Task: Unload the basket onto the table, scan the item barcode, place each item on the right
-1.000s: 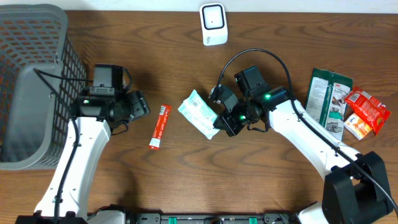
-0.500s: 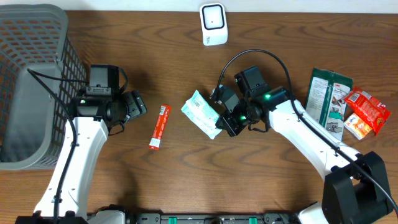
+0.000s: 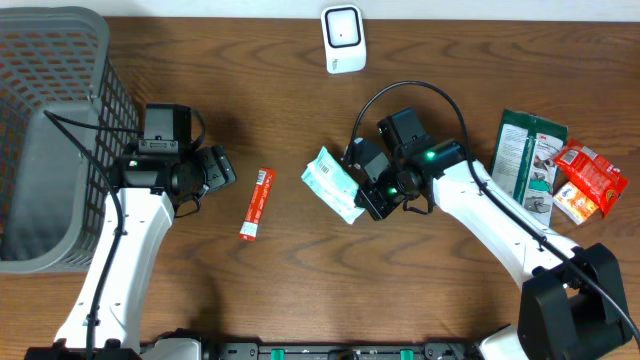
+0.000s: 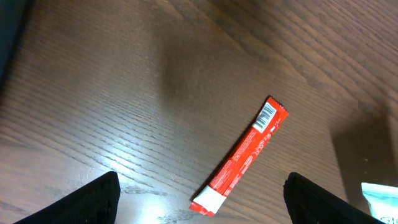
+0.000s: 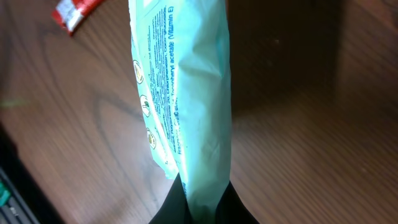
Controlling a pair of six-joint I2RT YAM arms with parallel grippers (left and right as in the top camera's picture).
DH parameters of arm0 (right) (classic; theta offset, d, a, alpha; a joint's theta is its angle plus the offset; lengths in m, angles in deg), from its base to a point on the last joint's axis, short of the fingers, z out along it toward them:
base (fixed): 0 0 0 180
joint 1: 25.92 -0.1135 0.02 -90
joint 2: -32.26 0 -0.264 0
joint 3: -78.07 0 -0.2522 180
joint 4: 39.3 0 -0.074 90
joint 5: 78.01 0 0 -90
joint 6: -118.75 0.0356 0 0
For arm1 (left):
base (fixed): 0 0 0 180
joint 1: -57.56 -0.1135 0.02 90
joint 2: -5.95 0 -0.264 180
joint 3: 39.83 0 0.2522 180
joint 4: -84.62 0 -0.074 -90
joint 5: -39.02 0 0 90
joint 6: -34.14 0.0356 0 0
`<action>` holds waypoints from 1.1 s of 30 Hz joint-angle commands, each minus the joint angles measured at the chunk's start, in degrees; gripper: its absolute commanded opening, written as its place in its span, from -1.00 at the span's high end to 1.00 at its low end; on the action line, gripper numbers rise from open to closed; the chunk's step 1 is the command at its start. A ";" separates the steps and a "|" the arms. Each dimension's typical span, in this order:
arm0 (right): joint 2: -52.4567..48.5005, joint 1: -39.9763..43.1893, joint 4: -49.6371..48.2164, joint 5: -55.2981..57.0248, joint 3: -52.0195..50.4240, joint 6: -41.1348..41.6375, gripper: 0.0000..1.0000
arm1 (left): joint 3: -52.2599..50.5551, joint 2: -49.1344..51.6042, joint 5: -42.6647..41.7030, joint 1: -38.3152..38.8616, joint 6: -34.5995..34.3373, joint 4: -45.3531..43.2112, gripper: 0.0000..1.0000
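My right gripper [image 3: 364, 196] is shut on one end of a mint-green packet [image 3: 335, 183] with a barcode on its upper face, held tilted over the middle of the table. In the right wrist view the packet [image 5: 186, 93] stands edge-on out of the pinched fingertips of my right gripper [image 5: 204, 200]. The white scanner [image 3: 343, 38] stands at the back edge, well beyond the packet. My left gripper [image 3: 217, 170] is open, with nothing in it, left of a red stick pack [image 3: 257, 203]. The stick pack [image 4: 245, 152] lies flat ahead of that gripper's spread fingers [image 4: 93, 199].
A grey mesh basket [image 3: 50, 130] fills the left edge of the table. A green package [image 3: 530, 160] and red snack packets [image 3: 585, 180] lie at the right. The right arm's black cable [image 3: 420, 90] loops above its wrist.
The right gripper has turned the mint packet and shifted it slightly right, so it now stands more on edge. The left gripper drew back a little to the left, then stayed still.
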 commanded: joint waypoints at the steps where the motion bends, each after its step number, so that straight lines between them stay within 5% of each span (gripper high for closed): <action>1: 0.92 0.24 1.01 1.55 1.42 0.28 0.98 | 1.29 -0.52 0.90 -0.13 0.50 0.20 -0.71; 10: 0.92 2.12 16.35 5.40 19.50 1.64 0.98 | 1.29 -0.52 0.90 -0.13 0.50 0.20 -0.71; 23: -11.28 8.46 45.11 11.67 72.91 2.58 0.99 | 1.29 -0.52 0.90 -0.13 0.50 0.20 -0.73; 33: -25.03 4.11 37.20 33.18 76.11 -1.99 0.98 | 1.29 -0.52 0.90 -0.13 0.50 0.20 -0.73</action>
